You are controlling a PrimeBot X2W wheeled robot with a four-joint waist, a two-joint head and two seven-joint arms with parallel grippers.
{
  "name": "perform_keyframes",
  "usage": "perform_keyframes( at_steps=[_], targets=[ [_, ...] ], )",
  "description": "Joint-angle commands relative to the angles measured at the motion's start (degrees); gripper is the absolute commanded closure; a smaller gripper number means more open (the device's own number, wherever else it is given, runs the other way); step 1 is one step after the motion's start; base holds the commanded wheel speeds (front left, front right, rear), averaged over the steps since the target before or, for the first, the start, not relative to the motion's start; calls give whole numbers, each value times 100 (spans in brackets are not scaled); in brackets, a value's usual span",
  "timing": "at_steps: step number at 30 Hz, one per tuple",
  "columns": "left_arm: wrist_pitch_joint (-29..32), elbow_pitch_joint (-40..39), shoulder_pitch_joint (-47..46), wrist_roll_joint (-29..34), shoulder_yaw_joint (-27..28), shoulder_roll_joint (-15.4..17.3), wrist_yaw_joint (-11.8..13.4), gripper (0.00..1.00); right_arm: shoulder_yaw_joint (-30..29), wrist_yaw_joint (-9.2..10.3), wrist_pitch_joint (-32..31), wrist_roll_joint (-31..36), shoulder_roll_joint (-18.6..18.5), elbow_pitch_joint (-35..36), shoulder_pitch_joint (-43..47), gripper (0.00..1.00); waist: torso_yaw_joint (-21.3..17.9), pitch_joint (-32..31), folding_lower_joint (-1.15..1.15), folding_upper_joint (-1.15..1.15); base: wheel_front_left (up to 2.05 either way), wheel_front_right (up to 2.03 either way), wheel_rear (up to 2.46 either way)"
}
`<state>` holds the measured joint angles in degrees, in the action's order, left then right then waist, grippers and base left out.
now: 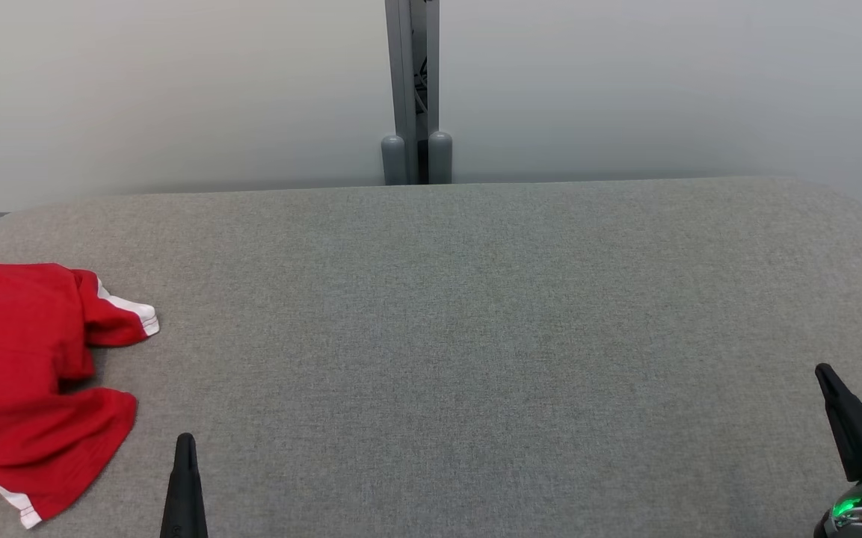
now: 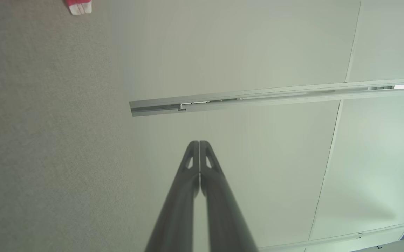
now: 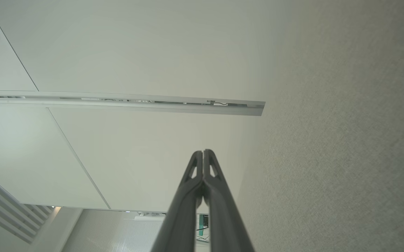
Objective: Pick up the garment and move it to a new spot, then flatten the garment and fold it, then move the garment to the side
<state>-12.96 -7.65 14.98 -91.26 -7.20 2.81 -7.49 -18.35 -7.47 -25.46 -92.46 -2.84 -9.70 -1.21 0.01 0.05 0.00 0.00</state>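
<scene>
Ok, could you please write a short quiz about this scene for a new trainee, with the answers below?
1. True or false: the garment lies crumpled on the robot's left side of the grey surface.
2. Choose one: the left gripper is A) shut and empty, B) wide open, C) shut on the garment.
3. Short answer: which is nearer to the garment, the left gripper or the right gripper?

Key: 1 true; 2 A; 3 the left gripper.

No readable text, seemingly, anywhere.
</scene>
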Motion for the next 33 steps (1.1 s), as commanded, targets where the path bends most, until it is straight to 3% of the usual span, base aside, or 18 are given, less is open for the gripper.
perform_keyframes(
  at_steps=[1,7,8,20,33],
  targets=[
    [11,-21,54,51,23,23,-14,100,-33,-11,-39,23,-29,28,-50,100,0,0,0,0,0,0,0],
    [11,-21,54,51,23,23,-14,100,-33,-11,-39,23,-29,28,-50,100,0,0,0,0,0,0,0],
    [-1,20,-1,-3,-2,0,0,0,6,0,5,-1,5,-17,8,0,0,0,0,0,0,0,0],
    [13,350,-454,26,-44,-4,2,0,358,4,564,225,39,-8,-59,0,-1,9,0,0,0,0,0],
    [-58,541,-966,469,-119,80,1,0,667,2,1148,1324,5,280,-215,0,13,22,0,0,0,0,0]
  ],
)
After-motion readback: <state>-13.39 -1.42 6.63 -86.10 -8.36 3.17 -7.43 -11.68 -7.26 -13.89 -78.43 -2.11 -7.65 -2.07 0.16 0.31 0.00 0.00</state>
